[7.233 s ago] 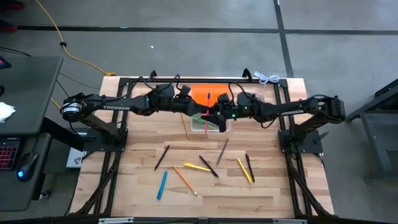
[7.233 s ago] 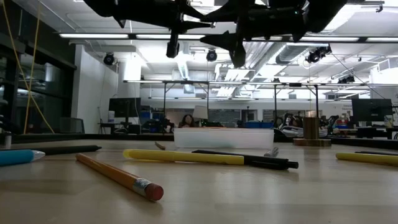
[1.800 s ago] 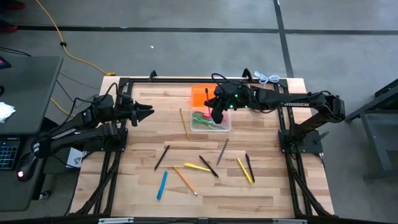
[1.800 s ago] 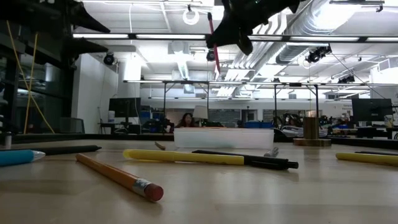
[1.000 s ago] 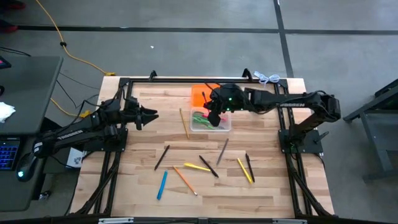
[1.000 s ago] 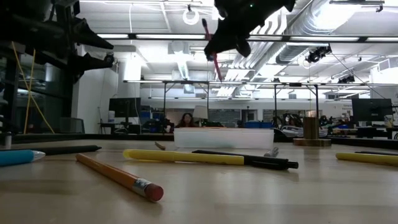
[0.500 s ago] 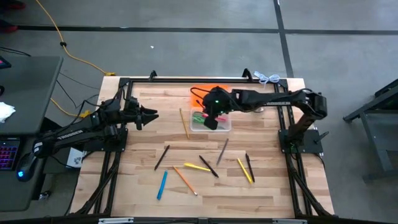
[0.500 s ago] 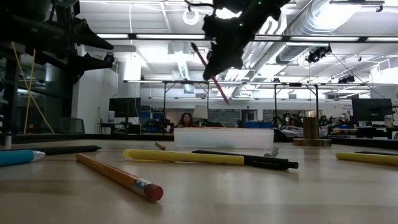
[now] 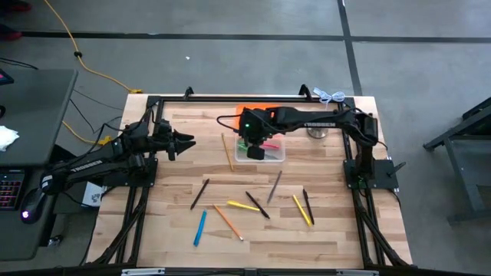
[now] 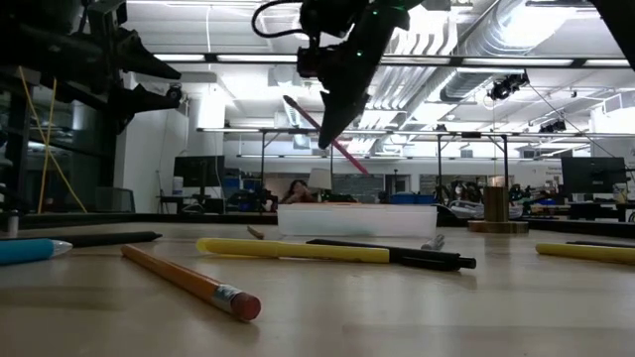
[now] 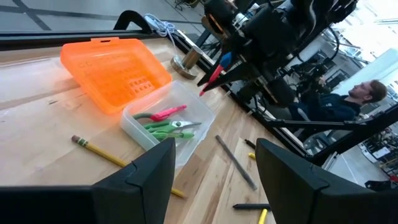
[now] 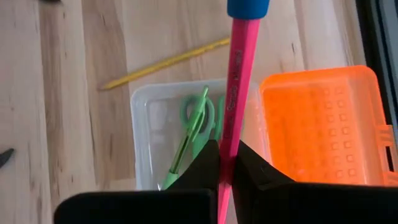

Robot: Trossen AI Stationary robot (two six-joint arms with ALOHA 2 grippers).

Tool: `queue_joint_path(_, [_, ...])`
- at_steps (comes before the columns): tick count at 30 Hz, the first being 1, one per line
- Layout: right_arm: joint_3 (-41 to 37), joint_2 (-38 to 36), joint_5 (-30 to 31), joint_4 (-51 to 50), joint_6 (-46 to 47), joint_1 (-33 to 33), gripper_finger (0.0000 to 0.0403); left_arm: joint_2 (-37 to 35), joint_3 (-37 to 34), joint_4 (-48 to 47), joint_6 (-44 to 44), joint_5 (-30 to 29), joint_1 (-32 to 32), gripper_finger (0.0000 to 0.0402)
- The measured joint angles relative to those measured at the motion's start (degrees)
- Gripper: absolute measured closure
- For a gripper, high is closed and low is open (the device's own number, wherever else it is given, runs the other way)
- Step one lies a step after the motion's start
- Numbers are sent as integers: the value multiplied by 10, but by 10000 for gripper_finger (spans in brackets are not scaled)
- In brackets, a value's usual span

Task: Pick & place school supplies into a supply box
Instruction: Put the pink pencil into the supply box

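Observation:
My right gripper [image 12: 227,165] is shut on a pink pen with a blue end [image 12: 238,74] and hangs above the supply box [image 9: 270,156]. The box is a clear tub that holds green scissors [image 11: 163,126] and another pink pen [image 11: 166,113]. Its orange lid [image 11: 115,68] lies flat beside it on the far side. My left gripper [image 9: 188,142] stands open over the table's left part, well apart from the box, with nothing between its fingers. Several loose pens and pencils lie flat on the wood nearer the front, among them a yellow pencil [image 9: 227,152] and a blue pen [image 9: 200,228]. My right gripper pinches the pink pen's shaft [image 12: 231,143] near its middle between its two fingers [image 12: 208,158]. The fingers come from above, slanting down, and lie across the pen. The pen [image 10: 342,149] is lifted clear and hangs slanted above the box, blue end up.
A small silver bell-shaped object [image 9: 315,132] stands right of the box. A black frame rail [image 9: 230,98] runs along the far edge. The loose pens lie in a band across the table's middle, such as a yellow one [image 9: 301,209] and an orange pencil [image 9: 228,222].
My right gripper has gone toward the table's left edge and down over the box, tipping to point more steeply down and rolling. The pink pen, now held in my right gripper, has swung from nearly upright to a clear slant.

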Motion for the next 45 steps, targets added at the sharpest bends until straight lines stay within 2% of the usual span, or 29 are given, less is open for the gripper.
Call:
queue_joint_path(11, [-2,2,9,-35,-1,0,403,0,0,0,7,-2,0,151])
queue_joint_path(45, [-3,95,-6,-79,-1,-1,403,0,1,0,27,-1,0,151])
